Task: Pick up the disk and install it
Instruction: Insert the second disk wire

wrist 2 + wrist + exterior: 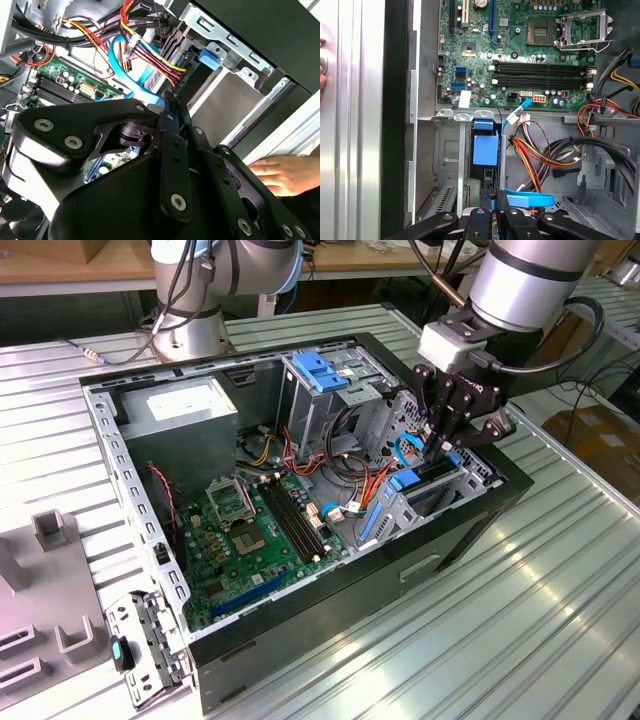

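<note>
The disk [432, 472] stands on edge in the drive cage at the open computer case's right end in the exterior view, dark, with a blue plastic rail beside it. My gripper [447, 445] hangs straight above it, its black fingers close together and shut on the disk's upper edge. The first wrist view looks down past the gripper [493, 202] onto the disk's blue rail [485, 149] inside the metal bay. In the second wrist view a strip of the cage's bare metal [152, 77] shows just beyond the gripper [170, 107].
Bundles of red, yellow and blue cables [350, 475] crowd the cage. The motherboard [250, 530] lies on the case floor, a grey power-supply box [185, 405] at the far end, a light-blue bracket [322, 370] behind. A person's hand [285, 172] rests on the table beside the case.
</note>
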Robot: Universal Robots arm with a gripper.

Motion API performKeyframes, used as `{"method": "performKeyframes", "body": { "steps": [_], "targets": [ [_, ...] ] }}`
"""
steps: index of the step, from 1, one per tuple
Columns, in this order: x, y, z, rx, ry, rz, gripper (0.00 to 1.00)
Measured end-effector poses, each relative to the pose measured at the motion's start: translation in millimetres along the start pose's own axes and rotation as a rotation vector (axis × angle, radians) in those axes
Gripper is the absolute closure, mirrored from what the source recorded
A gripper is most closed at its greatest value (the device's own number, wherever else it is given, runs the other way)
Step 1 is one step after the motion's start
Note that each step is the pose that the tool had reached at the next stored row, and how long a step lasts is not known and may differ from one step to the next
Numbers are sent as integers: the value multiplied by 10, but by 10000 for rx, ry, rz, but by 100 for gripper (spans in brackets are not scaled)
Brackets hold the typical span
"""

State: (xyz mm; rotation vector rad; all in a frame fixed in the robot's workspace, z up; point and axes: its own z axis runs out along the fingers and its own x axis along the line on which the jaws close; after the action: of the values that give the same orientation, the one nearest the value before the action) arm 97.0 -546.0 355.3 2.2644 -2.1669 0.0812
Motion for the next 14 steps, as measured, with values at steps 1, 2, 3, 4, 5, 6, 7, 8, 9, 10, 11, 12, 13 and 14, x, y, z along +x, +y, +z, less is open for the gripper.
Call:
{"method": "performKeyframes", "body": {
  "steps": [1, 2, 3, 4, 5, 6, 7, 8, 9, 10, 11, 12, 13, 14],
  "targets": [
    [5, 1, 7, 2, -36, 2, 84],
    [11, 2, 12, 4, -88, 5, 84],
    [19, 3, 15, 6, -137, 8, 84],
    [30, 4, 18, 8, -190, 9, 84],
    [45, 4, 22, 11, -260, 10, 84],
    [59, 5, 26, 13, -305, 12, 84],
    [73, 5, 29, 15, -351, 14, 84],
    [92, 5, 31, 19, -439, 17, 84],
    [105, 6, 33, 23, -525, 22, 84],
    [117, 6, 35, 27, -608, 29, 84],
    [129, 7, 38, 30, -676, 35, 84],
    [149, 7, 41, 33, -772, 50, 84],
    [162, 7, 48, 36, -834, 85, 84],
    [168, 6, 58, 38, -890, 193, 84]
  ]
}}
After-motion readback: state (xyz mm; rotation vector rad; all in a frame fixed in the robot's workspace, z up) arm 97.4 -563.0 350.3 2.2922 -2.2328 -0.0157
